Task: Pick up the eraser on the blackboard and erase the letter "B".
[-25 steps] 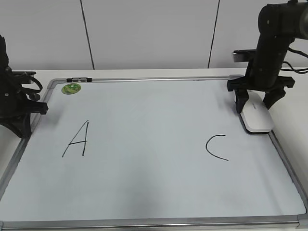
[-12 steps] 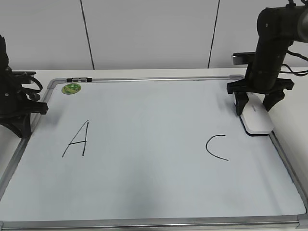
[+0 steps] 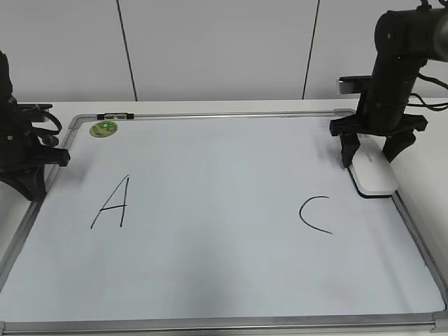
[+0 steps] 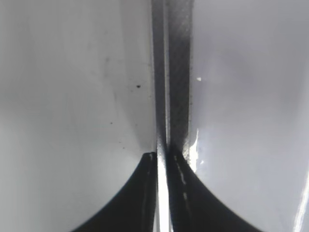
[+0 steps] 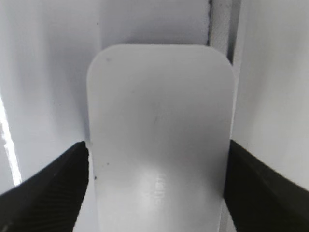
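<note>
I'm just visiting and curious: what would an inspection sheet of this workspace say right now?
Surface: blackboard, white with silver frame, lying on a pale table.
Job's things: eraser by the right frame edge; letter A and letter C visible; no B seen.
Clutter: green magnet at top left corner.
Grippers: right gripper open, straddling the eraser; left gripper shut over the frame edge.
Cables: black cable behind right arm.
Surroundings: white panelled wall.

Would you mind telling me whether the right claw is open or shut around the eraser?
Open: the right claw straddles the eraser, its fingers at either side.
</note>
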Robot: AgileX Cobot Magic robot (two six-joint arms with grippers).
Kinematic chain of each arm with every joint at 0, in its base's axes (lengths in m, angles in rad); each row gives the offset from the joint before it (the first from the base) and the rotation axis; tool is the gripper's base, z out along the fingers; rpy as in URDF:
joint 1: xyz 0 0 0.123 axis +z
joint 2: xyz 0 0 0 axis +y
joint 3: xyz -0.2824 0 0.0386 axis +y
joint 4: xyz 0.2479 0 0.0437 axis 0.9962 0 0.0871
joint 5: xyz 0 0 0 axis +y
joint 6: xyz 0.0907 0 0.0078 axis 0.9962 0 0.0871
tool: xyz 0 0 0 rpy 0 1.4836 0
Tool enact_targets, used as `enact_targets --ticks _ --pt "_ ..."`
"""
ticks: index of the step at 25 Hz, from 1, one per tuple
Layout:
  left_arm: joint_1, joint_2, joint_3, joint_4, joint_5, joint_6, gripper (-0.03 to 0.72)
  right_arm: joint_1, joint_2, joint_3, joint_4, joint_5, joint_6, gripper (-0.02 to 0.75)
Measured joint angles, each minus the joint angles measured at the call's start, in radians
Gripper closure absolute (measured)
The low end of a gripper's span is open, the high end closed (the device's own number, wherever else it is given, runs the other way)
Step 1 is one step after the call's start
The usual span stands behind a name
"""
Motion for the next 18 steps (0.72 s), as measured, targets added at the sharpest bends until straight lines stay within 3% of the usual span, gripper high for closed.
enact_targets --ticks 3,9,12,14,18 --pt "0.000 0.000 0.000 0.000 0.000 0.000 0.650 0.000 0.000 0.000 0.005 0.000 0.000 0.081" --pt "0.000 0.000 0.000 0.000 0.000 0.000 0.647 0.000 -0.010 -0.002 -0.002 0.000 0.000 0.076" --pt "0.000 0.000 -0.010 0.002 0.000 0.002 0.610 0.000 -0.039 -0.002 -0.017 0.000 0.000 0.076" --pt "-0.002 0.000 -0.027 0.009 0.004 0.002 0.547 0.000 -0.056 -0.004 -0.028 0.000 0.000 0.076" --pt "-0.006 -0.026 -0.061 0.044 0.012 0.002 0.276 0.000 -0.074 -0.004 -0.028 0.000 0.000 0.076"
